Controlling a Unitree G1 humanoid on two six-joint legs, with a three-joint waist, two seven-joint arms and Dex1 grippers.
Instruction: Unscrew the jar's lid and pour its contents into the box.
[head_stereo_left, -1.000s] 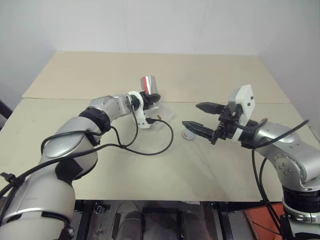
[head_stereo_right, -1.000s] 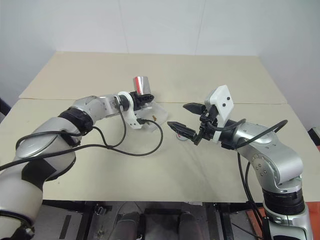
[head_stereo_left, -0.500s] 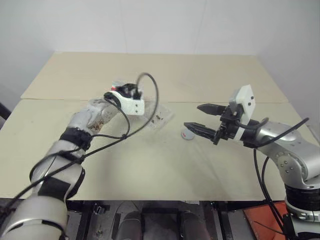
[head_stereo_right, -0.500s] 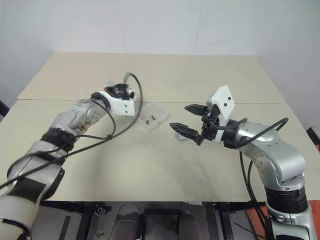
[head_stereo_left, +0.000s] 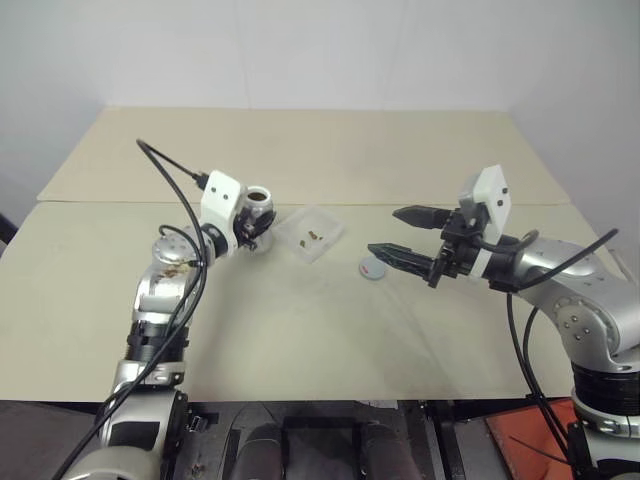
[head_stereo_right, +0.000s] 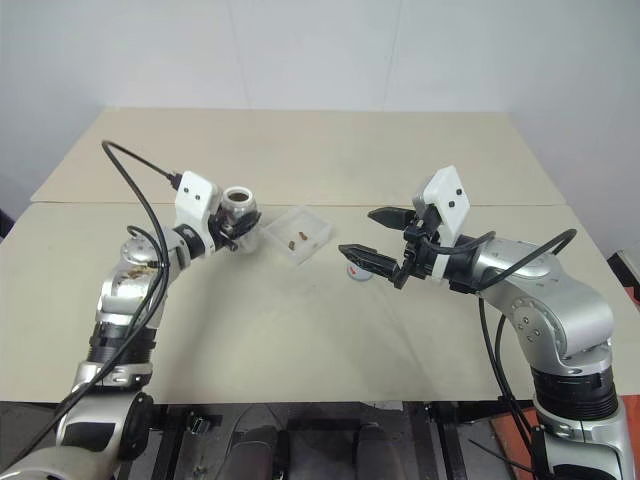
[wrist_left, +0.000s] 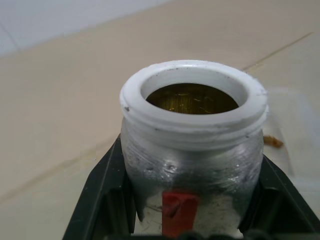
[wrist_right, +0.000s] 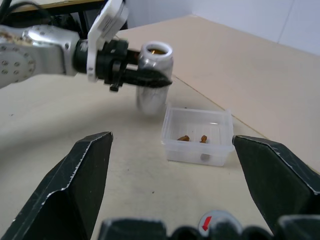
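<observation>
Left gripper (head_stereo_right: 236, 222) is clamped on the jar (head_stereo_right: 240, 205), one black finger (wrist_left: 102, 192) pressed against each side of it; jar is upright, mouth open and facing up, no cap on it, white threaded rim showing, red stripe on the label facing the left wrist camera. Inside of the jar looks dark gold, can't tell if any bits are left in it. Whether the jar's base touches the table (head_stereo_left: 300, 330) or sits just above it, can't tell. The box (head_stereo_left: 309, 233) is on the table just beside the jar, at about 3 o'clock from it in the head views, apart from it, sitting cornerwise. The contents (wrist_right: 192, 138), a couple of tiny brown bits, lie on the floor of the box; a third pale speck near the box's front wall, unclear what. The lid (head_stereo_left: 374, 266) lies flat on the table at about 4 o'clock from the box, near it but apart, red mark facing up. Right gripper (head_stereo_left: 396, 234) hovers above the table at 3 o'clock from the lid, fingers spread wide and empty, tips pointing toward the box; its lower finger tip is just beside the lid in the head views, contact can't be told. Black cable (head_stereo_left: 168, 175) loops up off the left wrist.
</observation>
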